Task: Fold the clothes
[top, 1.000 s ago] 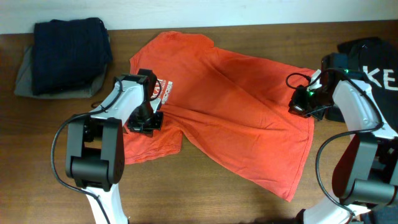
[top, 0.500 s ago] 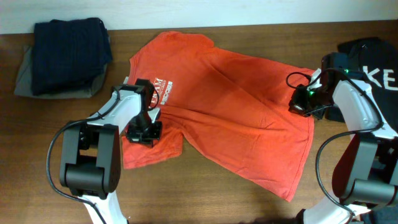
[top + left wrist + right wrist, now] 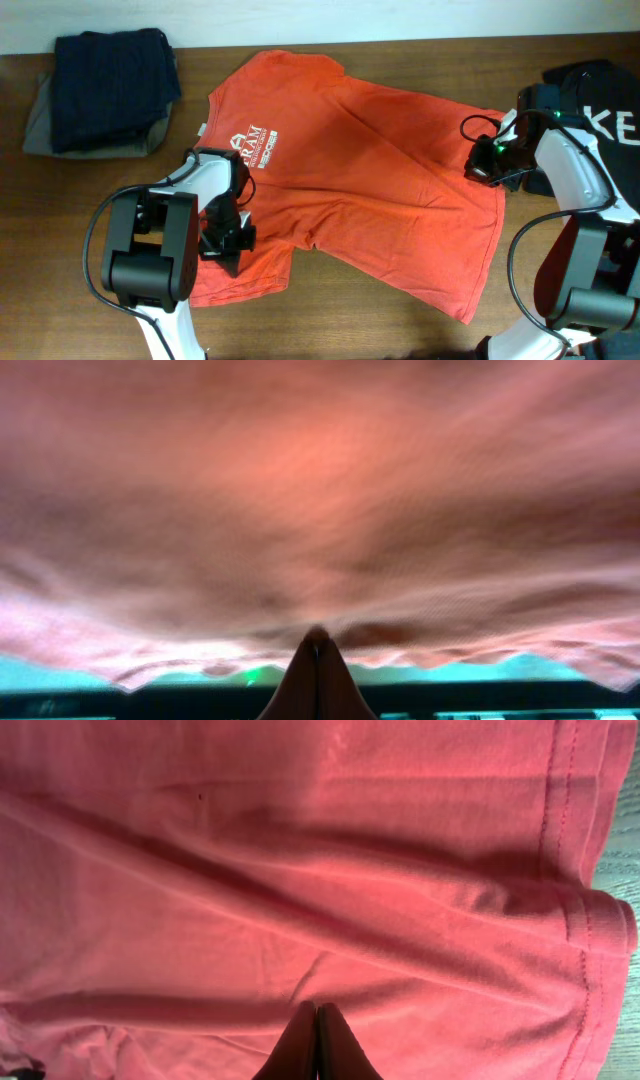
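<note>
— Where's the T-shirt (image 3: 370, 190)?
— Spread across the tabletop (image 3: 350, 325); my left end effector (image 3: 224, 240) is clamped on its sleeve; my right end effector (image 3: 486, 166) is closed, empty, above the shirt.

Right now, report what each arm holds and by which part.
Only the left holds the T-shirt: left jaws pinch its lower-left flap near the edge, right jaws are shut on nothing, above the cloth.

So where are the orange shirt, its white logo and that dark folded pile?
orange shirt (image 3: 380, 180): overhead view, middle of its body.
white logo (image 3: 254, 139): overhead view, on the lettering.
dark folded pile (image 3: 112, 70): overhead view, top navy layer.
</note>
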Robot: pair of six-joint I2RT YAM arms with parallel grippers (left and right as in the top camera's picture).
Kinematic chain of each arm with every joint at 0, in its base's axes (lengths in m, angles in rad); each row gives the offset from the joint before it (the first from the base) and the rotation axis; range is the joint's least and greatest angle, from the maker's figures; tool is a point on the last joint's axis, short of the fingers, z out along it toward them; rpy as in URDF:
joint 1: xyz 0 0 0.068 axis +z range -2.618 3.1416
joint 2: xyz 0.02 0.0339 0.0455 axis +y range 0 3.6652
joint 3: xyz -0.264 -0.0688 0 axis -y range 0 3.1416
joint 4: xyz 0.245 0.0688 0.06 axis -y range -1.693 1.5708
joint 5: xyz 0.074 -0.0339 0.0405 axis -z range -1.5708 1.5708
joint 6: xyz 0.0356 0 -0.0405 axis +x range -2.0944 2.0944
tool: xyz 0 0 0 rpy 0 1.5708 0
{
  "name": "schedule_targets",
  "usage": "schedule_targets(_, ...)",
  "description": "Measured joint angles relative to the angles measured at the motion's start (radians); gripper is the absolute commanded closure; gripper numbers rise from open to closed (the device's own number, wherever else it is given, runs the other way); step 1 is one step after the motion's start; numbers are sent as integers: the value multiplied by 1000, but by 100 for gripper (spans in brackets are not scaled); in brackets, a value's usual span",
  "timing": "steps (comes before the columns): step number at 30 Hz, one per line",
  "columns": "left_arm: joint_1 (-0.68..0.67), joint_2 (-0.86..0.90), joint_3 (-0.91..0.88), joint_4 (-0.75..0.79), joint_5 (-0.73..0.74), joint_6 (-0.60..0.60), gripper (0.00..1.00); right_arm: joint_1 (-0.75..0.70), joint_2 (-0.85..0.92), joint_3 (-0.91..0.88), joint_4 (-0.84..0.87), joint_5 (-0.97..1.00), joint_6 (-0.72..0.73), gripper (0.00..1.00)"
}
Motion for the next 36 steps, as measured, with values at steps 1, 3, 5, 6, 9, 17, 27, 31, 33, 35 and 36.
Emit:
schedule_targets(1, 0, 0, -2, -11, -12, -10, 99, 0, 0, 0, 2, 0, 0, 96)
schedule_targets(3, 0, 0, -2, -28, -29, -30, 99, 0, 0, 0, 3, 0, 0, 95)
schedule_targets(5, 0, -2, -2, -39, -40, -45, 99, 0, 0, 0, 6, 0, 0, 96)
schedule_targets(6, 0, -5, -3, -44, -44, -52, 99, 0, 0, 0, 10, 0, 0, 96)
schedule_targets(9, 0, -40, -4, -53, -50, -62, 99, 0, 0, 0, 20, 0, 0, 95)
schedule_targets(17, 0, -259, 22, 121, -97, -71, 99, 0, 0, 0, 48, 0, 0, 96)
schedule_targets(27, 0, -356, 147, 712, -132, 53, 99, 0, 0, 0, 47, -59, 0, 96)
schedule_targets(31, 0, -299, 149, 792, -138, 120, 99, 0, 0, 0, 28, -71, 0, 96)
schedule_targets(33, 0, -245, 149, 814, -142, 143, 99, 0, 0, 0, 23, -74, 0, 96)
schedule_targets(35, 1, -187, 149, 843, -143, 160, 99, 0, 0, 0, 19, -75, 0, 96)
schedule_targets(36, 1, -160, 149, 850, -145, 167, 99, 0, 0, 0, 17, -75, 0, 96)
